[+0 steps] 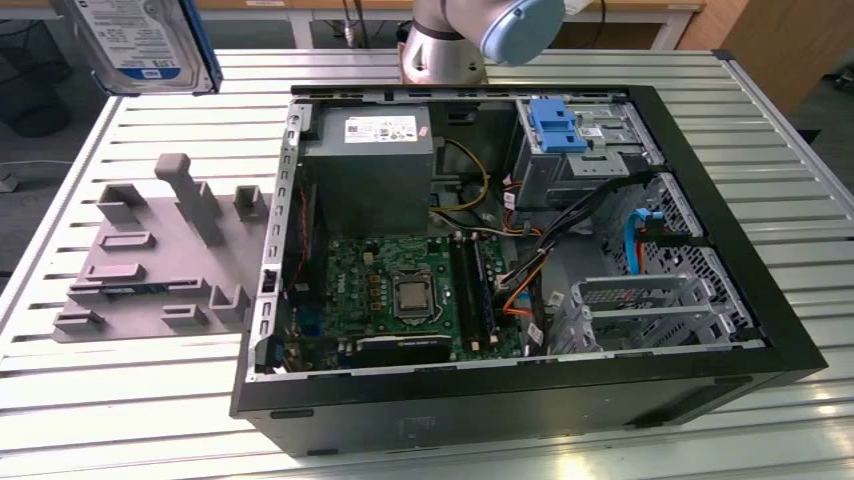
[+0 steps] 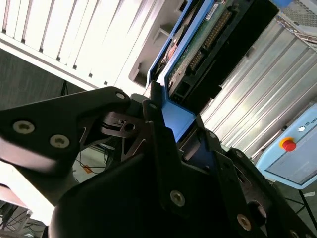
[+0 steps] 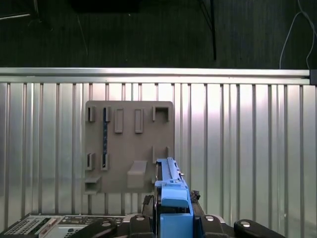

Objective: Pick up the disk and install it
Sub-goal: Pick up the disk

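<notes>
Clasping flat silver disk (image 1: 138, 42), blue-framed

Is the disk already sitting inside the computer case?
No: the disk is in the air outside the computer case, toward the exterior view's left.

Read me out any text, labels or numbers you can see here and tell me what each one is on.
White-and-blue label on the disk: print too small to read.
White sticker on the grey box: print too small to read.
Pale blue panel by the red button: small marks, unreadable.
Nothing can be quoted.
</notes>
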